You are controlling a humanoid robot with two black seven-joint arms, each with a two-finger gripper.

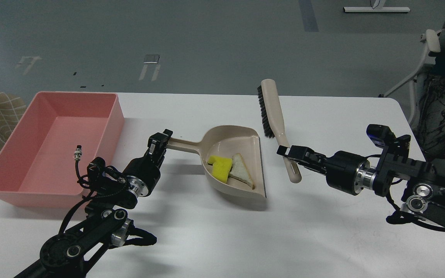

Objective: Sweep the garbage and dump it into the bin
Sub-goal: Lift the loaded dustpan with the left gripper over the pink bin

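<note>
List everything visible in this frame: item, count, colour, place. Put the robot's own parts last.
bin: 1, salmon pink, table's left end
dustpan: 1, beige, table centre, handle pointing left
yellow chunk: 1, bright yellow, inside dustpan
pale wedge: 1, beige-white, inside dustpan, beside the chunk
hand brush: 1, beige with black bristles, right of dustpan
table: 1, white
chair: 1, white frame, far right
left gripper: 1, black, on dustpan handle
right gripper: 1, black, on brush handle
</note>
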